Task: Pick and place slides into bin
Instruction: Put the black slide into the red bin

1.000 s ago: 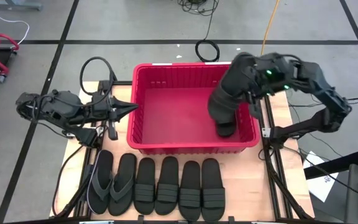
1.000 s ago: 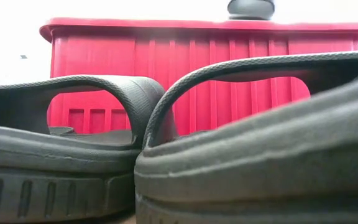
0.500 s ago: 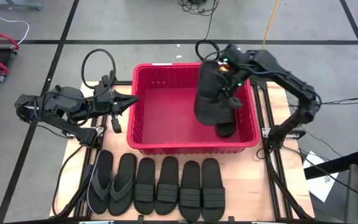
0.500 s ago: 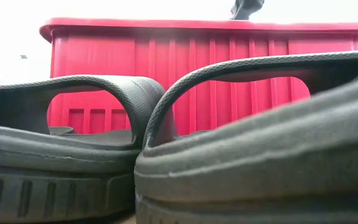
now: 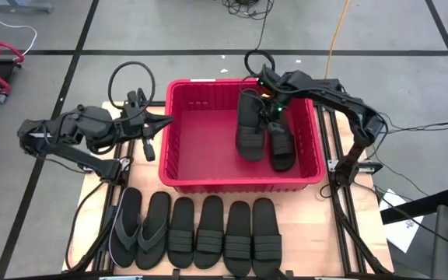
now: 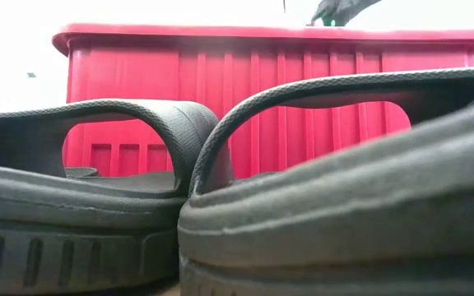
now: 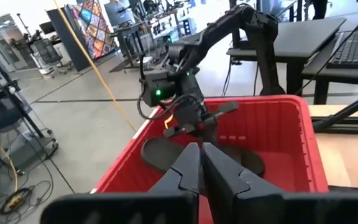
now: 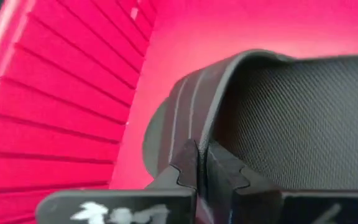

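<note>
Pinching the ribbed strap of a black rubber slide (image 5: 250, 124), the right gripper (image 5: 268, 105) hangs near the far right corner of the big red plastic bin (image 5: 179, 159) — jaws clamped thin on it. Another slide (image 5: 281, 145) lies beside it; four more (image 5: 197, 232) and two thong flip-flops line the table's near edge. Light, floppy, grippy rubber — I'd say the strap is the handle. The left gripper (image 5: 162, 124) waits closed, empty, at the bin's left rim.

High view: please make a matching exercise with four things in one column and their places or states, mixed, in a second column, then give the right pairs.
Things:
1. red bin
2. two thong flip-flops
3. right gripper
4. left gripper

Places or states:
A. shut on a slide's strap, inside the bin
B. leftmost in the row of six sandals on the table
C. shut and empty, beside the bin's left wall
D. holds two slides near its right wall

Pairs: 1-D, 2-B, 3-A, 4-C
</note>
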You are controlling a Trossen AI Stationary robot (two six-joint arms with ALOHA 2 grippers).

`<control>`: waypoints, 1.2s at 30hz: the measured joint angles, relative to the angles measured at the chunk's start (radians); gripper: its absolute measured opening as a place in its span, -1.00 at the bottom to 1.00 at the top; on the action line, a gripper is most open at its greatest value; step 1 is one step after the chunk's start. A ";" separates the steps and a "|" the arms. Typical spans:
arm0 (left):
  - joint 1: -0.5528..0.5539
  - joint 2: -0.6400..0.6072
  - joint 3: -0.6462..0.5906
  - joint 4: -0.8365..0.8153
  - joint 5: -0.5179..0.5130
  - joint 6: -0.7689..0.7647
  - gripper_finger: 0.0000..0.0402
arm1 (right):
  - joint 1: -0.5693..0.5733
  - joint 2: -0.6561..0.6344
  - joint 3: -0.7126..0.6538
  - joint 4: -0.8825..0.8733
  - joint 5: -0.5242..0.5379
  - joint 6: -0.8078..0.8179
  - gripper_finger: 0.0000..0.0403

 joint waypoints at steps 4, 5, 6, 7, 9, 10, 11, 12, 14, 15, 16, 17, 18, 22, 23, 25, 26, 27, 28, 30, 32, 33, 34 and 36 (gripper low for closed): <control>0.019 0.000 0.000 -0.005 0.001 0.004 -0.89 | -0.003 0.022 -0.044 -0.004 -0.040 -0.044 -0.99; 0.024 0.000 0.000 -0.007 0.001 0.004 -0.89 | -0.003 0.026 -0.057 -0.003 -0.044 -0.055 -0.99; 0.029 0.000 0.000 -0.007 0.001 0.004 -0.89 | -0.002 0.029 -0.070 -0.002 -0.043 -0.065 -0.99; 0.034 0.000 0.000 -0.007 0.001 0.004 -0.90 | -0.003 0.034 -0.078 -0.004 -0.043 -0.074 -0.99; 0.042 0.000 0.000 -0.008 0.001 0.002 -0.93 | -0.006 0.042 -0.087 -0.009 -0.043 -0.080 -0.99; 0.046 0.000 0.000 -0.008 0.001 0.000 -0.94 | -0.008 0.043 -0.091 -0.014 -0.040 -0.083 -0.99; 0.049 0.000 0.000 -0.008 0.001 0.000 -0.96 | -0.009 0.045 -0.096 -0.019 -0.038 -0.086 -0.99; 0.052 0.000 0.000 -0.008 0.001 0.000 -0.97 | -0.009 0.049 -0.102 -0.020 -0.035 -0.088 -0.99; 0.058 0.000 0.000 -0.008 0.001 -0.001 -0.99 | -0.009 0.057 -0.108 -0.017 -0.007 -0.088 -0.99; 0.060 0.000 0.000 -0.008 0.001 -0.001 -0.99 | -0.009 0.059 -0.112 -0.016 0.009 -0.089 -0.99; 0.061 0.000 0.000 -0.008 0.001 -0.002 -0.99 | -0.009 0.061 -0.117 -0.017 0.015 -0.090 -0.99; 0.062 0.000 0.000 -0.008 0.001 -0.003 -0.97 | -0.009 0.063 -0.121 -0.018 0.014 -0.093 -0.99; 0.062 0.000 0.000 -0.008 0.001 -0.003 -0.96 | -0.009 0.067 -0.125 -0.018 0.012 -0.096 -0.99; 0.061 0.000 0.000 -0.008 0.002 -0.009 -0.90 | -0.009 0.079 -0.145 -0.005 0.017 -0.097 -0.99; 0.061 0.000 0.000 -0.008 0.002 -0.011 -0.90 | -0.008 0.079 -0.151 0.005 0.020 -0.097 -0.99; 0.061 0.000 0.000 -0.008 0.002 -0.019 -0.91 | -0.008 0.079 -0.166 0.035 0.039 -0.090 -0.99; 0.061 0.000 0.000 -0.008 0.002 -0.024 -0.92 | -0.008 0.079 -0.173 0.044 0.040 -0.087 -0.99; 0.061 0.000 0.000 -0.008 0.002 -0.026 -0.93 | -0.008 0.079 -0.180 0.050 0.039 -0.085 -0.99; 0.061 0.000 0.000 -0.007 0.002 -0.028 -0.95 | -0.008 0.079 -0.185 0.053 0.039 -0.085 -0.99; 0.061 0.000 0.000 -0.007 0.002 -0.029 -0.98 | -0.009 0.078 -0.194 0.057 0.039 -0.084 -0.99; 0.061 0.000 0.000 -0.007 0.002 -0.030 -0.99 | -0.009 0.078 -0.203 0.058 0.040 -0.084 -0.99; 0.061 0.000 0.000 -0.007 0.002 -0.030 -0.98 | -0.009 0.077 -0.207 0.058 0.041 -0.083 -0.99; 0.061 0.000 0.000 -0.007 0.002 -0.030 -0.97 | -0.009 0.076 -0.212 0.060 0.043 -0.083 -0.99; 0.061 0.000 0.000 -0.007 0.002 -0.030 -0.94 | -0.010 0.076 -0.216 0.063 0.070 -0.082 -0.99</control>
